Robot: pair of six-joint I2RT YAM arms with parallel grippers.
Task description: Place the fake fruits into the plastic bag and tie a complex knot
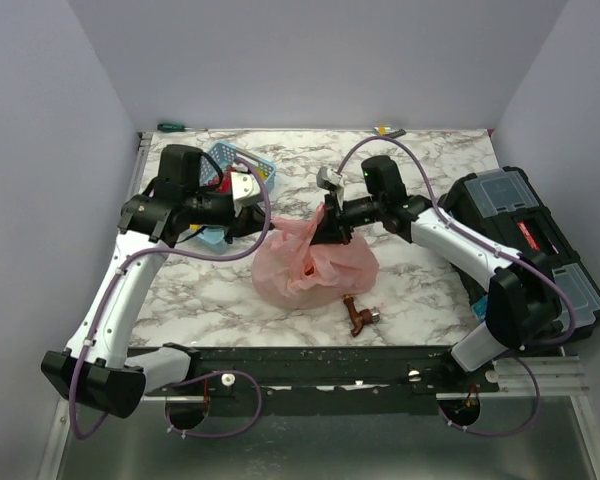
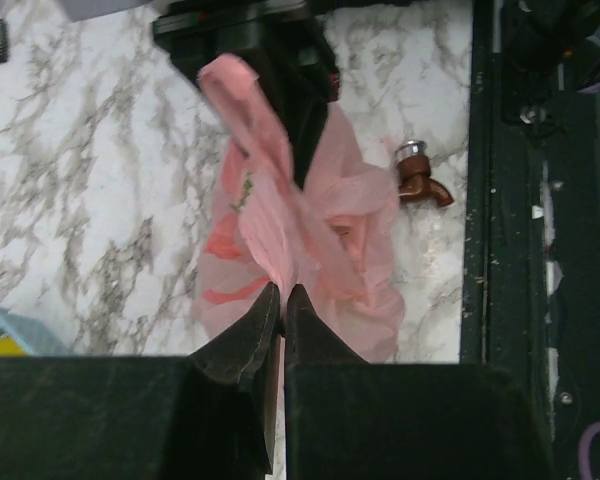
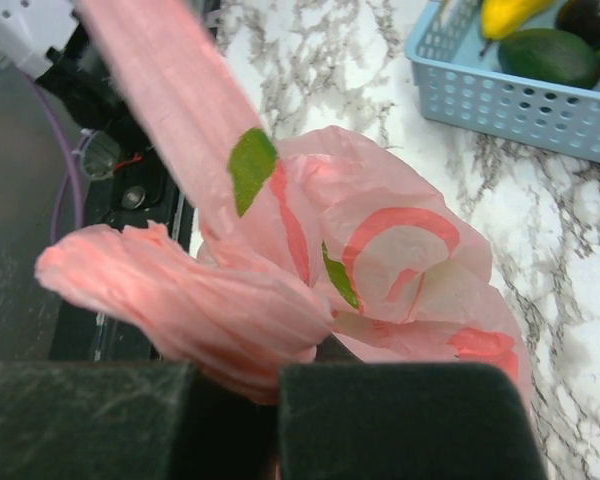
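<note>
We take the step in hand to be the tying. The bag (image 1: 315, 265) sits mid-table, and both pincers have hold of its top. The left gripper (image 2: 282, 292), at the bag's 10 o'clock in the top view, is clenched on a thin strip (image 2: 255, 130) of pink film; that strip runs taut away from it toward the other arm. The right gripper (image 3: 277, 380), at the bag's 12 o'clock, is pinched tight on a thicker crumpled bunch (image 3: 180, 290) of film.

We see no finished knot; the two lengths cross near the bag's mouth, but we cannot tell whether one has passed under the other.

To do this well, we would keep both grips firm and draw the ends apart slowly and level. We would pull along the film rather than up, so the bag is not lifted or tipped. The film is thin and slick, so a jerk could slip it from the pads or tear it.

One caution: fruits (image 3: 550, 55), green, yellow and dark, lie in the basket (image 3: 510, 100) at the bag's 10 o'clock, and we cannot see what is inside the bag; cinching now may shut some out. A brown tap (image 1: 360, 318) lies at the bag's 5 o'clock, just beside it; we would keep the tails clear of it.
</note>
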